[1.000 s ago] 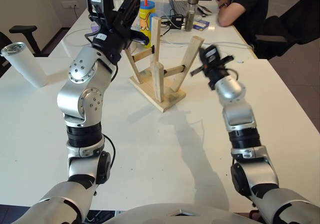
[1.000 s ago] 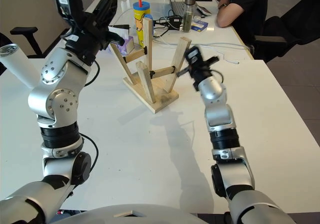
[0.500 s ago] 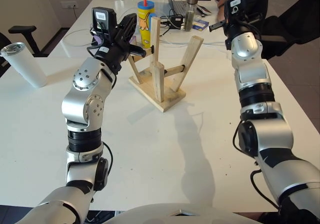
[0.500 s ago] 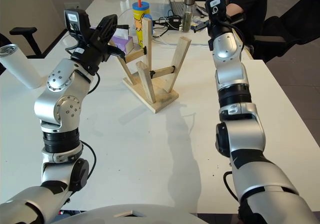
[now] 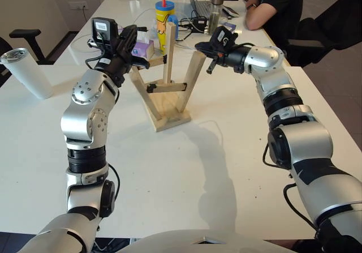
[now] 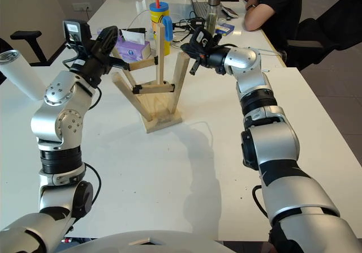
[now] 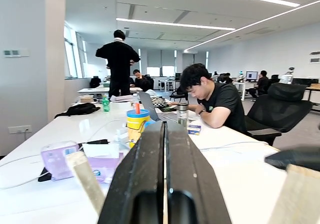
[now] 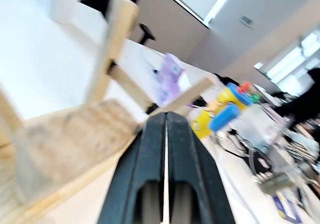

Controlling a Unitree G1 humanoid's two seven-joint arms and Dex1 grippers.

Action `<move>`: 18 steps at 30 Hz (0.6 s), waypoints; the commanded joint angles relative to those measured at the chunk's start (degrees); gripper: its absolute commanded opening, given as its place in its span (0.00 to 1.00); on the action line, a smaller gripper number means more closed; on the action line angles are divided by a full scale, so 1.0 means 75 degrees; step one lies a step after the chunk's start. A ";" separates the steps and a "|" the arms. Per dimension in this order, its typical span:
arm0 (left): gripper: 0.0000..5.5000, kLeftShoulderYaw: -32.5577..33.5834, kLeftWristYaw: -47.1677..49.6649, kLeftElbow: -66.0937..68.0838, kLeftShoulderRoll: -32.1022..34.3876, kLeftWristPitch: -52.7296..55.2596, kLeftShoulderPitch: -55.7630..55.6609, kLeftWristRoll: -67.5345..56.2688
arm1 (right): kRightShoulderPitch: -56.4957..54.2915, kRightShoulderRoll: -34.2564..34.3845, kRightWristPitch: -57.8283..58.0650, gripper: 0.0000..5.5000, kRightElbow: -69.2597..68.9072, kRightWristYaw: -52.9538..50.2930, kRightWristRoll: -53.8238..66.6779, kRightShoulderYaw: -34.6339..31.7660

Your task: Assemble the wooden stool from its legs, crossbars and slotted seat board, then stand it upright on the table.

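Observation:
The wooden stool [image 5: 169, 117] lies upside down in mid-table, its seat board flat on the white table [image 5: 226, 151] and its legs [image 5: 168, 49] pointing up, joined by a crossbar [image 5: 167, 87]. My left gripper [image 5: 125, 41] is shut and hovers by the top of the left leg [image 7: 87, 184], with nothing between its fingers. My right gripper [image 5: 206, 48] is shut too, at the top of the right leg [image 5: 192, 80]. In the right wrist view its fingers [image 8: 150, 149] lie pressed together beside a stool leg.
A white tumbler [image 5: 25, 72] stands near the left edge. Behind the stool are a purple tissue box [image 5: 144, 49], a yellow cup [image 5: 164, 15], a bottle [image 5: 214, 12], cables and a laptop. A person sits at the far right. The table's near half is bare.
The right arm swung in to the top of the right leg. The stool slid left and turned. The left gripper moved left with it.

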 commanded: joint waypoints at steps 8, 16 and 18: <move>0.00 0.0452 0.0359 -0.0911 0.0271 0.0629 -0.0624 -0.0380 | 0.2450 0.1134 0.2944 0.00 -0.5588 -0.0953 0.0463 0.0663; 0.00 0.0124 -0.0031 0.0096 0.0399 0.0435 -0.1525 -0.0368 | 0.2744 0.1449 0.4074 0.00 -0.6489 -0.2312 0.0557 0.0413; 0.00 0.0083 -0.0244 0.0752 0.0490 0.0119 -0.2231 -0.0304 | 0.2683 0.1433 0.4192 0.00 -0.6542 -0.2504 0.0672 0.0260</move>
